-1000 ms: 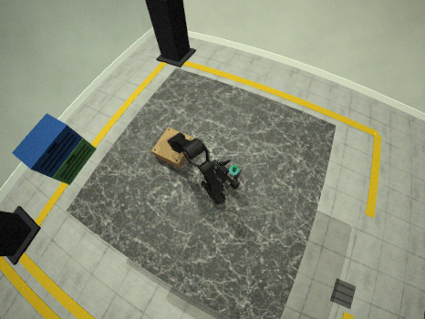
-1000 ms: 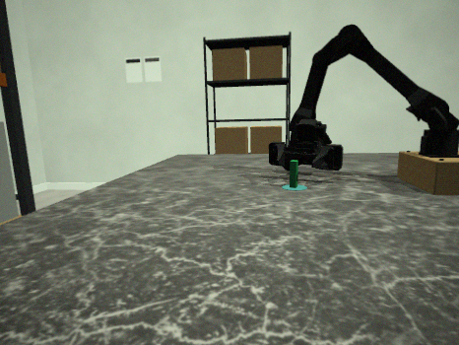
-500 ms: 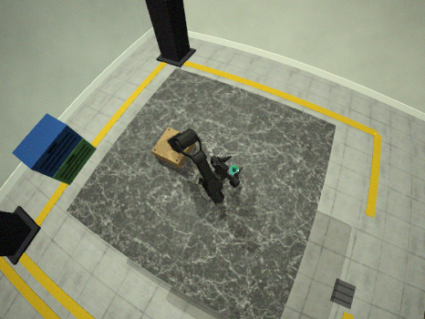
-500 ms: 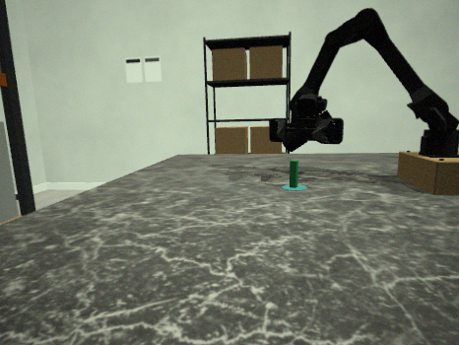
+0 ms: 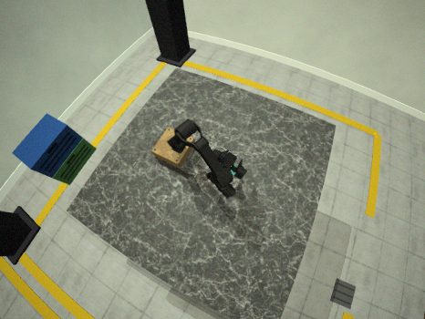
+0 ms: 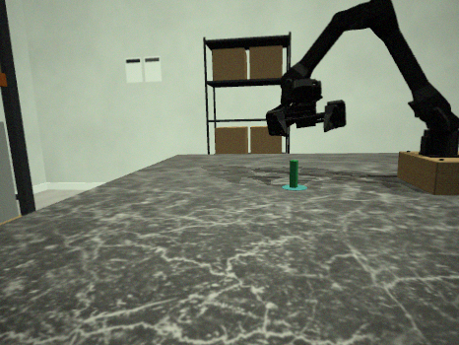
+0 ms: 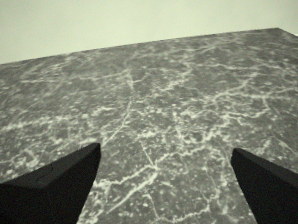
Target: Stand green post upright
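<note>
The green post [image 6: 294, 172] stands upright on the cyan circle [image 6: 295, 189] on the dark marble table, seen in the exterior view. My gripper [image 6: 305, 117] hangs well above the post, open and empty, with clear air between the fingers and the post's top. In the overhead view the gripper [image 5: 235, 171] covers most of the spot, and only a sliver of the cyan circle [image 5: 233, 173] shows beside it. The wrist view shows only my two dark fingertips spread wide over bare marble; the post is out of that view.
The arm's tan base box [image 6: 427, 171] [image 5: 171, 148] stands at the right of the table. A shelf rack with cardboard boxes [image 6: 247, 94] stands behind the table. A blue and green crate [image 5: 52, 148] and black pillars [image 5: 170, 28] stand on the floor beyond the table.
</note>
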You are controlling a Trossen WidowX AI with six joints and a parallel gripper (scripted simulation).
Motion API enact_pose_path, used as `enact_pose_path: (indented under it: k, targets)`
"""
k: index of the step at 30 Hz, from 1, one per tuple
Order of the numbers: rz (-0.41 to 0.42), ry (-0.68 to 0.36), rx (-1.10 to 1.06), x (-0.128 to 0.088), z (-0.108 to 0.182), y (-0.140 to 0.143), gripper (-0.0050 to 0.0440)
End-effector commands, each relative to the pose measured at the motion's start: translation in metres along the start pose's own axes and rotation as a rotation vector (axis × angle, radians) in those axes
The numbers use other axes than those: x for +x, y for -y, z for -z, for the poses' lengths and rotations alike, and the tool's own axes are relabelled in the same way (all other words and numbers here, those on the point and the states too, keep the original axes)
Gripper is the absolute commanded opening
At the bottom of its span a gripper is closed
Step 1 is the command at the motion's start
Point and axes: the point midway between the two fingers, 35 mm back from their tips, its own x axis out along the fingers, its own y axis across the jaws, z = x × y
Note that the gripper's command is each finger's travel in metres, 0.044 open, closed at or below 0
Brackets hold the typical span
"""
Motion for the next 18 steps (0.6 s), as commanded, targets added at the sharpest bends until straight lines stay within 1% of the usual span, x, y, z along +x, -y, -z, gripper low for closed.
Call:
enact_pose_path:
  k: [1, 2, 5, 7, 9, 11, 16, 18]
  targets:
    - [-0.058, -0.152, -0.003, 0.007, -0.015, -0.002, 0.0400]
    - [-0.101, -0.289, 0.046, 0.006, -0.009, -0.004, 0.0400]
    - [-0.113, -0.478, 0.049, 0.009, -0.018, -0.003, 0.0400]
    - [-0.097, -0.604, 0.066, 0.007, -0.023, -0.002, 0.0400]
    - [-0.060, -0.725, 0.083, 0.005, -0.028, 0.001, 0.0400]
    - [-0.004, -0.837, 0.098, 0.001, -0.036, 0.004, 0.0400]
    - [0.201, -1.085, 0.121, -0.015, -0.057, 0.013, 0.0400]
    - [0.201, -1.085, 0.121, -0.015, -0.057, 0.013, 0.0400]
